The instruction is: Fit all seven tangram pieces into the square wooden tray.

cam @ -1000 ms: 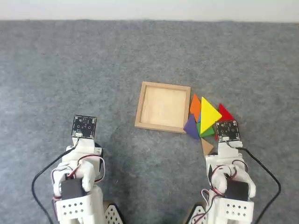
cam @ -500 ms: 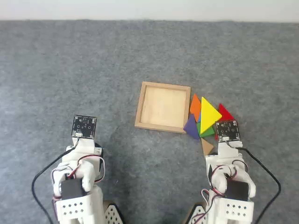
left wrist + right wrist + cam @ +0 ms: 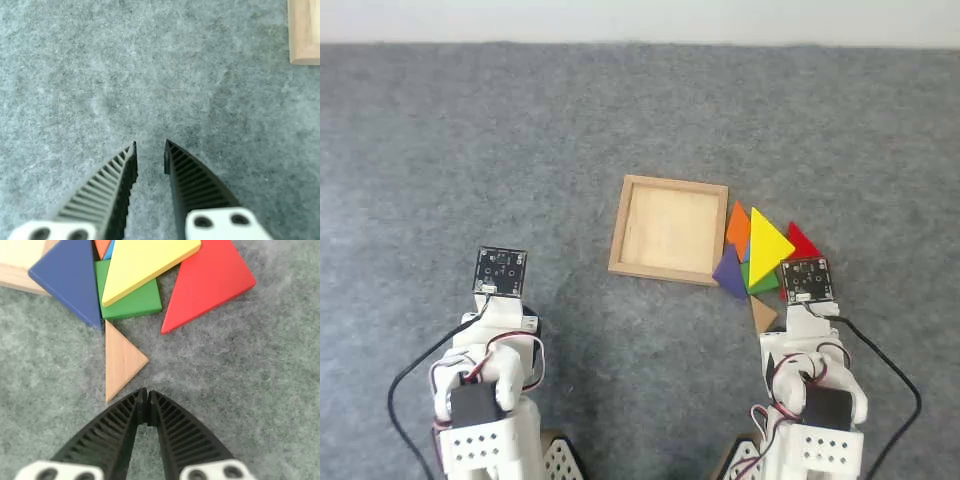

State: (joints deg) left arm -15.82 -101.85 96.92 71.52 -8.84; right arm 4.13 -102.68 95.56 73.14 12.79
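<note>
The square wooden tray (image 3: 618,240) lies empty at mid-table. The pieces are heaped against its right side: orange (image 3: 737,228), yellow triangle (image 3: 766,242) on top, red triangle (image 3: 802,242), dark blue triangle (image 3: 728,270), green square (image 3: 760,279), and a sliver of light blue (image 3: 109,250). A plain wood triangle (image 3: 120,362) lies apart, just ahead of my right gripper (image 3: 146,392), which is shut and empty above the carpet. My left gripper (image 3: 150,147) hovers slightly open over bare carpet, well to the tray's left, with a tray corner (image 3: 304,30) at the view's edge.
Grey carpet covers the table. The left arm (image 3: 500,275) and right arm (image 3: 806,282) stand at the near edge. A pale wall runs along the far edge. Wide carpet stretches left of and beyond the tray.
</note>
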